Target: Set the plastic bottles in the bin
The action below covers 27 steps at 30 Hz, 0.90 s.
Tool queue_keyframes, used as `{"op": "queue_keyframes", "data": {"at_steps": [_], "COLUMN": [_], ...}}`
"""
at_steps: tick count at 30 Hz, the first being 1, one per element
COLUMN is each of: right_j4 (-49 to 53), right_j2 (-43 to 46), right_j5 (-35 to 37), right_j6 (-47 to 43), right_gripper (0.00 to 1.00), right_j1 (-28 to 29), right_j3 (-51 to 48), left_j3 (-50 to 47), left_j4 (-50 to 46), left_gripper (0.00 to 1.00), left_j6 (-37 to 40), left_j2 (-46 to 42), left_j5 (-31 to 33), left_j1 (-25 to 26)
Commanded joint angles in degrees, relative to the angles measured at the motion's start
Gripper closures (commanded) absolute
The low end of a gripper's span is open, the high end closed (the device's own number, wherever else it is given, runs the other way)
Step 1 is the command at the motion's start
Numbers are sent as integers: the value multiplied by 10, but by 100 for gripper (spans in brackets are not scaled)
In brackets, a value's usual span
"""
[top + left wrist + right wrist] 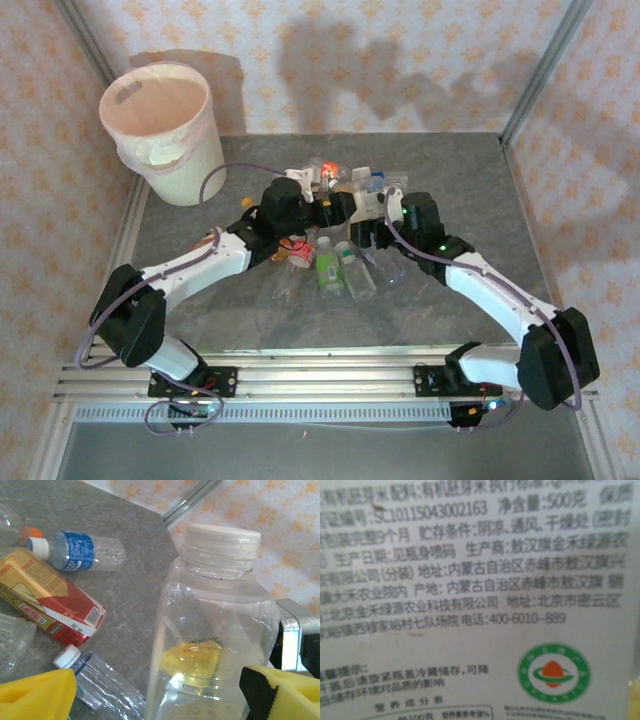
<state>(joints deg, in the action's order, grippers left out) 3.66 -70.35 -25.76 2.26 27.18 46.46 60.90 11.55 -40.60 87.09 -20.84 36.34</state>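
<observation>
One clear bottle, cap away from hand

Robotics lab test cell, not a home. Grey worktop boxed in by flat panels printed with an orange floral pattern, framed by bare aluminium posts. Slotted aluminium rail along bottom of frame, left arm and right arm bolted to it, cables looping free.

White label: Chinese print, "SC10115043002163", "400-6010-889", green round mark.
</observation>
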Motion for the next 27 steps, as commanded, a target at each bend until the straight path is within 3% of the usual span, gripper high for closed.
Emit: {"op": "queue_keyframes", "data": {"at_steps": [1,4,8,18,21,27], "right_j4": [-11,-16,-17,5,19,-19], "right_j2": [-10,-20,-21,-26,-35,-13], "right_j5": [-48,-49,-25,-11,-28,-68], "right_j6": [-47,-34,-27,-15,-19,-36], "right_gripper": [33,31,30,29,29,29], "right_j1": [40,41,41,36,36,39], "right_j3": [25,31,30,45,57,39], "left_j3": [23,12,-23,-86,-77,-31], "left_j4": [57,116,160,210,184,66], "left_gripper": [11,7,0,0,0,0], "left_j6": [6,-10,-9,-16,-7,13], "left_j2": [19,22,-6,-56,-57,-37], "left_j5": [-37,-75,-74,-125,-123,-59], "left_j1": [18,18,12,-25,-25,-17]}}
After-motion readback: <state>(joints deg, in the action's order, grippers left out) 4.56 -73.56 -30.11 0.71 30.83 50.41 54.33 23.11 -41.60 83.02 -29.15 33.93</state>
